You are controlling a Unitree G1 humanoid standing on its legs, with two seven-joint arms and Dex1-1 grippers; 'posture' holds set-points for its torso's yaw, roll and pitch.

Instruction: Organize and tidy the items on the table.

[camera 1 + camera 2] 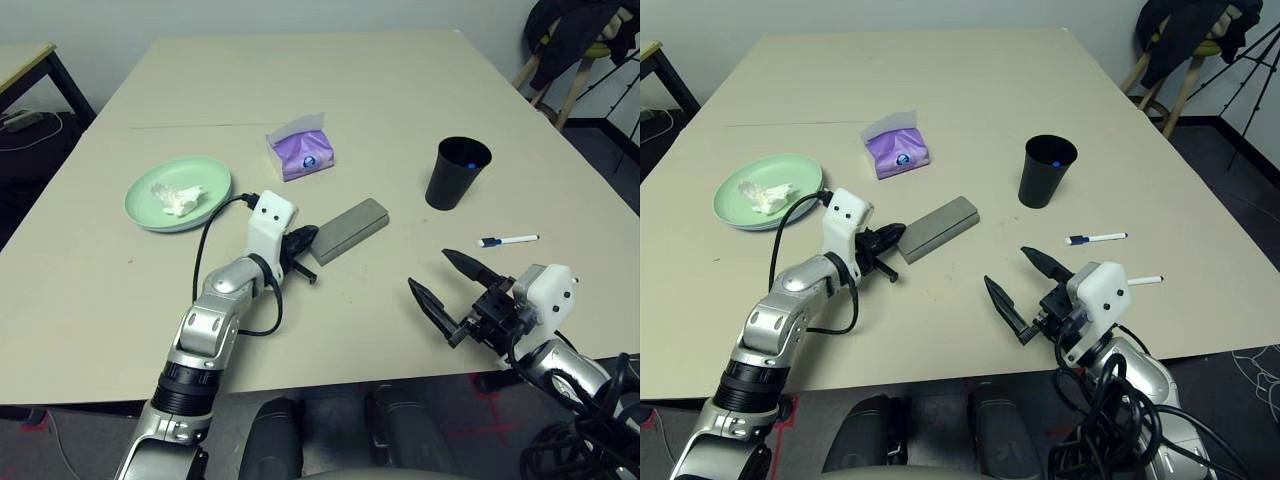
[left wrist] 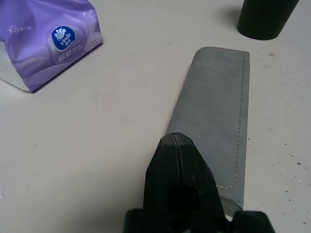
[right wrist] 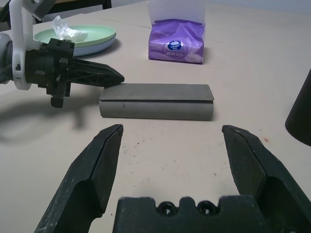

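Even, diffuse overhead light on the matte table (image 1: 400,90), without glare. Soft shadows lie beneath the left arm and beside the cup (image 1: 457,172). In the wrist views the near black fingers (image 3: 92,170) are slightly blurred; the case (image 2: 218,121) stays sharp.

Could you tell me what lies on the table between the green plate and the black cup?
The purple tissue pack lies between the green plate and the black cup, slightly farther back, as the left eye view shows.

Black cup (image 2: 266,17) cropped at edge
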